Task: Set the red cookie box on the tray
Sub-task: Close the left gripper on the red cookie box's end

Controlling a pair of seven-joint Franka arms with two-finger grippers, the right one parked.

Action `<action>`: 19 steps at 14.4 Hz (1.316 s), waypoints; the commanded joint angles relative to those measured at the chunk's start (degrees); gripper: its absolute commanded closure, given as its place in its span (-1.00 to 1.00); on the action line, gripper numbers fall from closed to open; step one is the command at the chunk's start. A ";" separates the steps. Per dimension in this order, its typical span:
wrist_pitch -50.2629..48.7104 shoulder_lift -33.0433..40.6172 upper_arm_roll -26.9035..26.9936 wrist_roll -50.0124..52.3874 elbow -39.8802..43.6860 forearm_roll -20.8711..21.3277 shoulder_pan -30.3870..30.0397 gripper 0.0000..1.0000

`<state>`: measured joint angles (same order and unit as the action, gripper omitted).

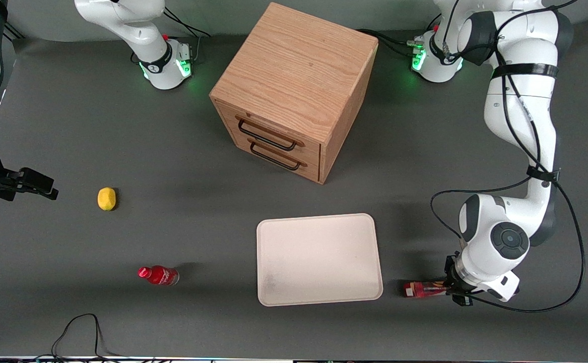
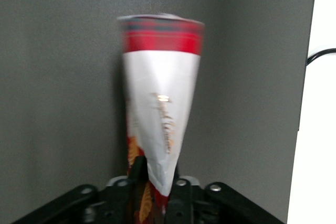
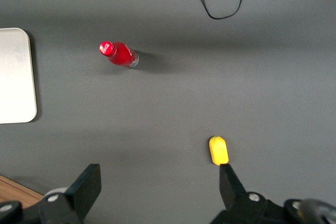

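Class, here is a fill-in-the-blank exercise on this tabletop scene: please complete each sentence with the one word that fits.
1. The gripper is shut on the red cookie ____.
2. The red cookie box lies on the table beside the tray, not yet ____ it.
3. The wooden cabinet has ____ drawers with black handles.
4. The small fruit-like object toward the parked arm's end of the table is ____ in colour.

Missing words: box; on; two; yellow
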<state>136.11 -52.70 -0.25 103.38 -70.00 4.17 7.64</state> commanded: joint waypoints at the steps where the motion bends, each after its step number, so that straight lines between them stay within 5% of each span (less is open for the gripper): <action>1: -0.67 1.19 0.16 1.12 -0.58 1.19 0.27 1.00; 11: -22.26 8.83 0.34 -0.02 9.08 1.37 0.19 1.00; 19: -38.10 22.46 -0.01 -3.45 9.36 0.93 0.97 1.00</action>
<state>99.02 -31.88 -0.45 100.57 -59.43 4.66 7.94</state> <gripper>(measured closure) 0.960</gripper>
